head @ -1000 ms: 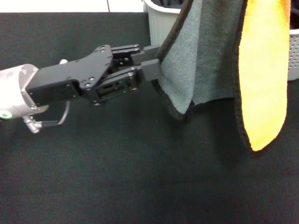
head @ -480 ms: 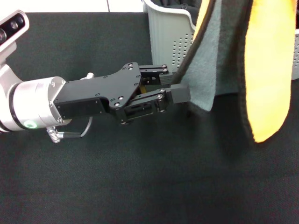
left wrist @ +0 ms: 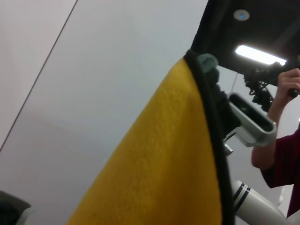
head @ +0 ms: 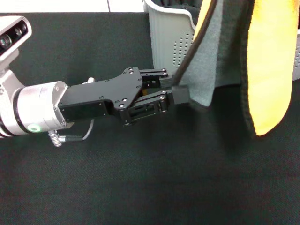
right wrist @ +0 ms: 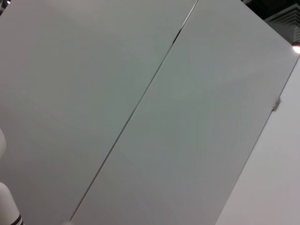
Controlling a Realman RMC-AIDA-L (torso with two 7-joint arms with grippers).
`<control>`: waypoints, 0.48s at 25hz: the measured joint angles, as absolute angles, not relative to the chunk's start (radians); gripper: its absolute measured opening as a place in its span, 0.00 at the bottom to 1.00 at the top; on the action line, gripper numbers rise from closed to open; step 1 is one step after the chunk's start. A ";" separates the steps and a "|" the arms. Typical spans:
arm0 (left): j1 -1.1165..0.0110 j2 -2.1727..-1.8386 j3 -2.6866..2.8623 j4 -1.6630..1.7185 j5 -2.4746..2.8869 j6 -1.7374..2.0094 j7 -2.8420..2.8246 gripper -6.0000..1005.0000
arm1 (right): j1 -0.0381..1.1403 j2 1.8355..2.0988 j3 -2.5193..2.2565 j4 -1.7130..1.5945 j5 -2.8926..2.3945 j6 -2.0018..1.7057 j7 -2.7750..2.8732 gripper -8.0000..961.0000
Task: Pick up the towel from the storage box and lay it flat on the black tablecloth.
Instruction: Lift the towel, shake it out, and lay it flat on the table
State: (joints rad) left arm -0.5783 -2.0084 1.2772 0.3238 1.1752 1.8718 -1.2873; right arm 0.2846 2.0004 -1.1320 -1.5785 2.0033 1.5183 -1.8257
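Covering the foreground, the black tablecloth (head: 140, 178) is kept bare for laying. Left gripper (head: 180, 91), at centre: part open around the towel (head: 211, 61) edge, for spreading. Towel hangs at two o'clock before the storage box (head: 168, 37). Right gripper: unseen.

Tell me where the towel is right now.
In the head view the towel hangs at upper right, before the storage box, above the black tablecloth, its edge between the left hand's part-open fingers.

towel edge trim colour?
Black stitched border on the towel, between grey-teal and orange faces; clearest in head view.
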 joint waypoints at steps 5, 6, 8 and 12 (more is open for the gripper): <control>-0.578 -2.012 1.272 0.321 1.187 1.859 -1.287 0.36 | 0.287 2.002 -1.131 -1.578 2.004 1.519 -1.828 0.02; -0.578 -2.013 1.272 0.321 1.188 1.859 -1.287 0.36 | 0.289 2.002 -1.131 -1.578 2.005 1.519 -1.829 0.02; -0.577 -2.013 1.272 0.321 1.188 1.859 -1.287 0.34 | 0.290 2.002 -1.130 -1.578 2.005 1.519 -1.833 0.02; -0.571 -2.013 1.267 0.321 1.180 1.865 -1.287 0.28 | 0.290 2.002 -1.130 -1.578 2.005 1.519 -1.837 0.02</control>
